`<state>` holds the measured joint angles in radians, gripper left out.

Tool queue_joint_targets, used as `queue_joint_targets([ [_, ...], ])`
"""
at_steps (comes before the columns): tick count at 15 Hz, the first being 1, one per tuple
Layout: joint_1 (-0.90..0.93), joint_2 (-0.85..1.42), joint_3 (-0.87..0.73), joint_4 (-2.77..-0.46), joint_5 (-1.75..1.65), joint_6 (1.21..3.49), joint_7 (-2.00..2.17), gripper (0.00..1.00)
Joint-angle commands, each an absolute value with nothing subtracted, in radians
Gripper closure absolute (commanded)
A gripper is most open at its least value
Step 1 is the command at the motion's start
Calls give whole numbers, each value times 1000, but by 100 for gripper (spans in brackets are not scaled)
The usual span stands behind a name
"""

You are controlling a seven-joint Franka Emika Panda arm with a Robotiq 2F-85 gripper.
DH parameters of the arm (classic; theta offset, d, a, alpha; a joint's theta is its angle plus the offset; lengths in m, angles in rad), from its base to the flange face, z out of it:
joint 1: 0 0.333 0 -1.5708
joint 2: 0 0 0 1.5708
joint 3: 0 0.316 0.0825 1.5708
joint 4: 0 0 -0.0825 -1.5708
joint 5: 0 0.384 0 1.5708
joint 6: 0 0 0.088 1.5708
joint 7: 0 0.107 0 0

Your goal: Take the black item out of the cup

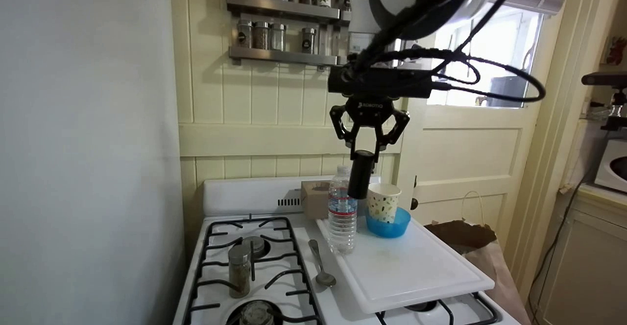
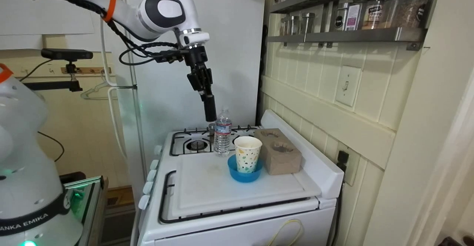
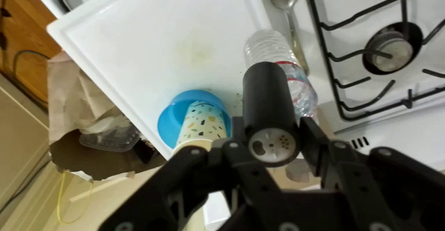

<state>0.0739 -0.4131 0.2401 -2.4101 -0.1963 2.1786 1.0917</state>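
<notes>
The black item [image 1: 360, 175], a slim black cylinder, hangs slightly tilted in the air in both exterior views [image 2: 210, 109]. In the wrist view the black item [image 3: 268, 97] shows a pale end with holes facing the camera. My gripper [image 1: 365, 153] is shut on its upper end, one finger on each side; the gripper also shows in the wrist view [image 3: 273, 138]. The cup [image 1: 384, 202] is whitish with coloured specks and stands upright in a bright-blue bowl [image 1: 392, 229]. In an exterior view the cup [image 2: 247, 153] is apart from and below the black item.
A clear water bottle [image 1: 342, 217] stands close to the cup on the white cutting board [image 1: 411, 276]. A brown cardboard holder [image 2: 281, 157] is behind the cup. A spoon [image 1: 321, 266] and a spice jar [image 1: 239, 271] are on the stove. A paper bag [image 1: 490, 256] stands beside it.
</notes>
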Motion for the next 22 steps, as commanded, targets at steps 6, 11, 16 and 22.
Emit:
queue_joint_targets([
  [6,177,-658,201,-2691,19,2339,957,82],
  [11,129,-678,212,-2712,82,2186,936,82],
  [16,97,-650,209,-2709,69,2108,911,82],
  [22,84,-647,225,-2699,65,2118,929,57],
])
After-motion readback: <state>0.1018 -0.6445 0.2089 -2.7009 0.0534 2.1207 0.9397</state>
